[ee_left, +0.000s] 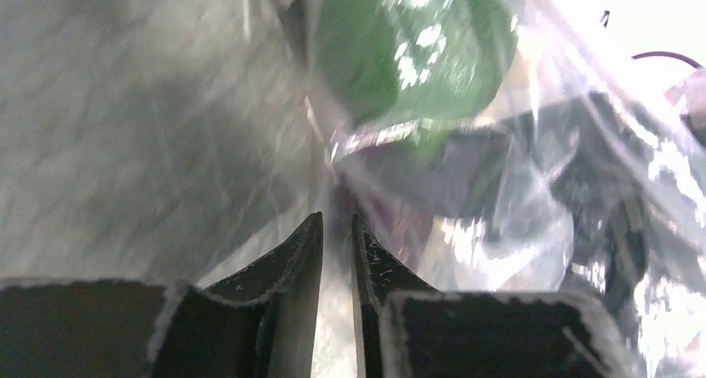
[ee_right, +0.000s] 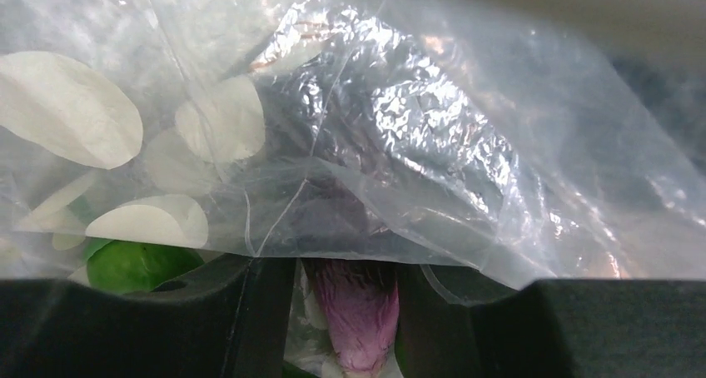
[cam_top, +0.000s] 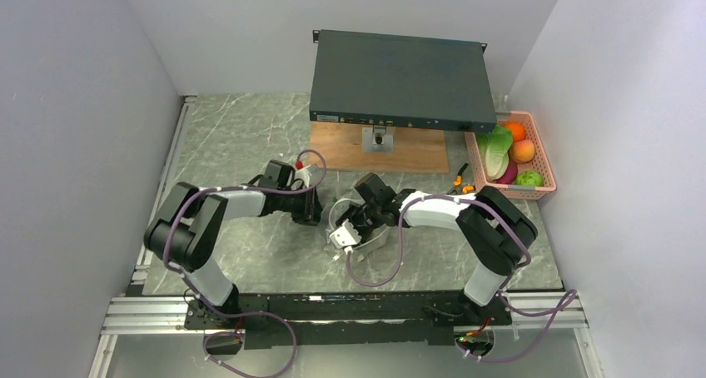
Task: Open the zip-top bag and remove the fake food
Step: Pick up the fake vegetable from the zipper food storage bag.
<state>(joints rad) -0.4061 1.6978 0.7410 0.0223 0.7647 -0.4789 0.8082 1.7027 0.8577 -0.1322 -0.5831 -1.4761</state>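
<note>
The clear zip-top bag [cam_top: 366,238] with white oval dots lies mid-table between my two grippers. My left gripper [cam_top: 310,210] is at its left side, its jaws [ee_left: 337,220] nearly closed and holding nothing. A round green piece [ee_left: 408,45] shows through the film. My right gripper [cam_top: 356,225] reaches into the bag from the right. In the right wrist view the bag [ee_right: 400,120] drapes over its fingers, and a dark purple piece [ee_right: 354,311] sits between them. The green piece [ee_right: 133,266] lies to its left.
A pink slatted basket [cam_top: 543,191] at the right wall holds lettuce [cam_top: 497,149], an orange ball [cam_top: 516,131] and other fake food. Orange-handled pliers [cam_top: 460,181] lie beside it. A dark flat equipment box [cam_top: 400,82] stands over a wooden board [cam_top: 350,149] at the back.
</note>
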